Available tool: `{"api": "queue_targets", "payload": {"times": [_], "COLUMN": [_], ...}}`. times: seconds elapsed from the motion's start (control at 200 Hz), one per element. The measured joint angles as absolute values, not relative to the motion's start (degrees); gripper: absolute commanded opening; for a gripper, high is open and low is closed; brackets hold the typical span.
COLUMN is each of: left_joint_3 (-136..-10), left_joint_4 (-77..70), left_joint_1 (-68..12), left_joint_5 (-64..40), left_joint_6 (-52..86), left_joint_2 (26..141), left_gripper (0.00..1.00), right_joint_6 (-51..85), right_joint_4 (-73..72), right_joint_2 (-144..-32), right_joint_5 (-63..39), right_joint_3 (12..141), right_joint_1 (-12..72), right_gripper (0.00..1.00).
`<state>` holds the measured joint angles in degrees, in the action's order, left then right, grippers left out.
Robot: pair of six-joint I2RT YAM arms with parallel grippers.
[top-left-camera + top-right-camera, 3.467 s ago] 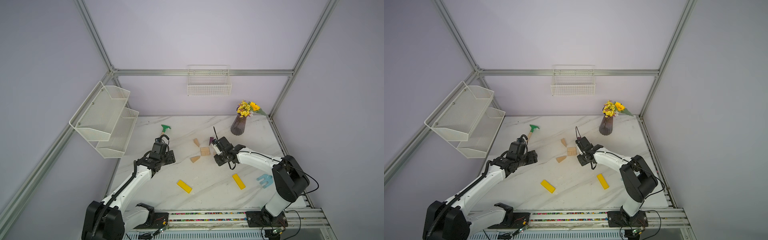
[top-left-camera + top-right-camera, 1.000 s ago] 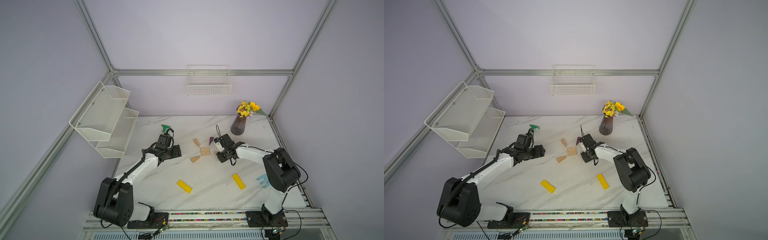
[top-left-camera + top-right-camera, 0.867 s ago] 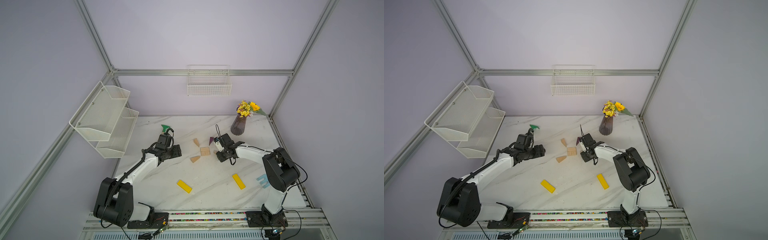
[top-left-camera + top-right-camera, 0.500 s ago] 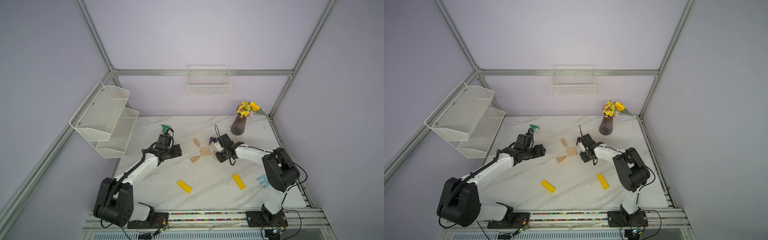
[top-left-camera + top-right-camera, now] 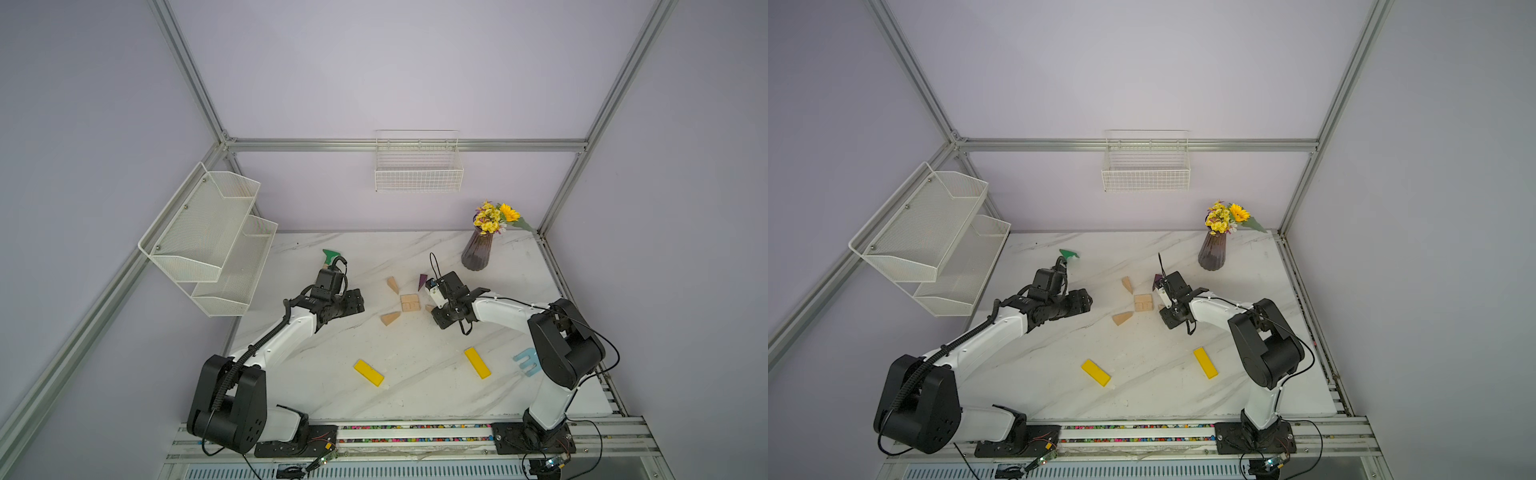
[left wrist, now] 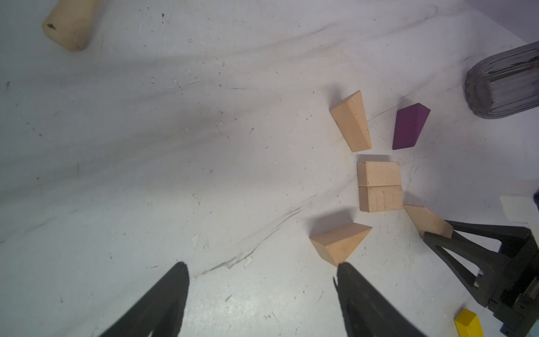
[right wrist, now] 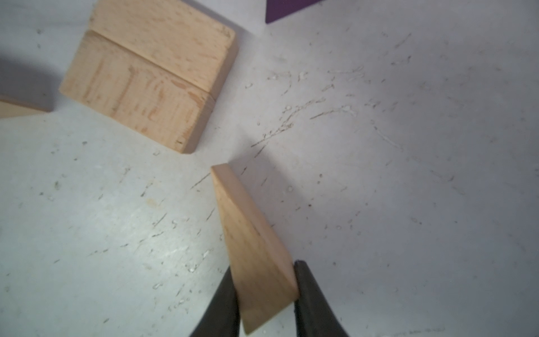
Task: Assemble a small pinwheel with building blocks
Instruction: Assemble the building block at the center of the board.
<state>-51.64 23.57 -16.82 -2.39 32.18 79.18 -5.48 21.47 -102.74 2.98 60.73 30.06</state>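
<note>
Yellow lies nearest my bases on the marble table (image 5: 415,399): one yellow bar (image 5: 368,372) at seven o'clock from the hub (image 5: 409,302) and the other yellow bar (image 5: 477,363) between four and five. Both are well apart from it, so by my reckoning the stem is not yet begun. Farther in, my left claw (image 6: 262,268) hangs with its jaws wide apart and empty, just short of the tan wedge (image 6: 339,242) lying near eight o'clock. My right claw (image 7: 264,280) is clamped on the thick end of the held wedge (image 7: 256,251) at about four o'clock. Its long axis runs along the ten-to-four line, thin tip pointing in at the hub's near corner, just beside it with a sliver of marble between; whether it rests on the marble I cannot tell. The hub itself, two tan blocks side by side, looks finished. Beyond it the far tan wedge (image 5: 392,285) sits between ten and eleven and the purple wedge (image 5: 422,281) at one, both near but apart. I judge the pinwheel roughly half made: blades gathered, not snugged, stem left.
</note>
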Motion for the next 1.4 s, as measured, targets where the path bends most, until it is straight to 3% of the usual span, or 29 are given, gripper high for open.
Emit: {"api": "queue_targets", "payload": {"times": [0.2, 1.095, 1.4], "left_joint_3": [-51.64, -50.89, -50.35], "left_joint_4": [23.55, 23.14, 23.11], "left_joint_1": [-16.82, -16.82, -16.82], "left_joint_5": [-2.61, -2.61, -2.76], "left_joint_6": [32.23, 32.36, 32.38], "left_joint_2": [79.18, 79.18, 79.18], "left_gripper": [0.81, 0.82, 0.82], "right_joint_6": [-5.26, -3.25, -1.26], "right_joint_4": [21.61, 22.37, 24.01], "right_joint_2": [-102.87, -104.47, -97.71], "right_joint_5": [3.6, 8.32, 4.4], "right_joint_3": [60.71, 62.52, 62.02], "right_joint_1": [30.06, 29.89, 29.89], "right_gripper": [0.57, 0.6, 0.63]}}
